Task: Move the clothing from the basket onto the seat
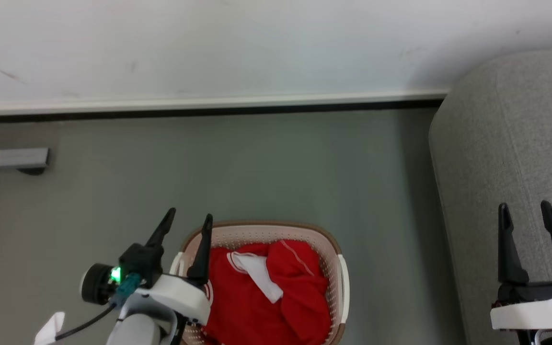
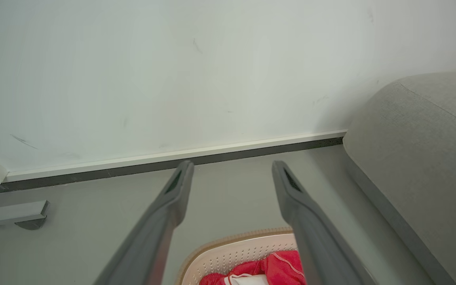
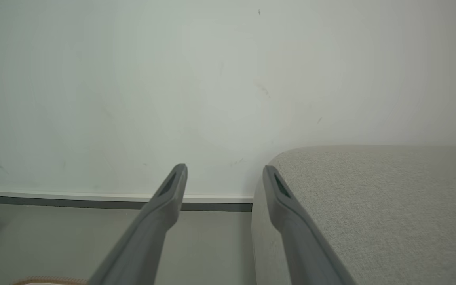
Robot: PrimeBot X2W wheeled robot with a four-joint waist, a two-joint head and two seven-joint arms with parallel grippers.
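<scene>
The left hand (image 1: 190,213) sits at 7 o'clock in the head view. It is released, its two dark fingers spread with nothing between them, pointing toward 12 to 1 o'clock. The finger on its 3 o'clock side crosses the basket (image 1: 327,266) at the rim's 9 o'clock edge; whether it touches the rim cannot be told. In the left wrist view the same hand (image 2: 232,164) frames bare floor (image 2: 228,202) between its tips, with the far curve of the basket at 6 o'clock below them.

The right hand (image 1: 524,205) is at 4 o'clock in the head view, likewise released and grasping nothing, fingers pointing to 12 o'clock over the seat (image 1: 511,143). In the right wrist view that hand (image 3: 224,168) has its 3 o'clock finger lying across the seat's rounded corner and its 9 o'clock finger over the floor.

The clothing (image 1: 266,297) lies inside the basket at 6 o'clock of the head view: a red heap spread across the basket from side to side, with a white panel folded near its middle and a thin white stripe toward 1 o'clock. The basket stands on the grey floor, cut off by the bottom edge of the head view. The grey seat rises at 3 o'clock of the basket, apart from it, with a strip of floor between.

At 12 o'clock a white wall (image 1: 257,43) meets the floor along a pale skirting board (image 1: 209,102). A grey block (image 1: 10,158) rests on the floor at 9 to 10 o'clock.
</scene>
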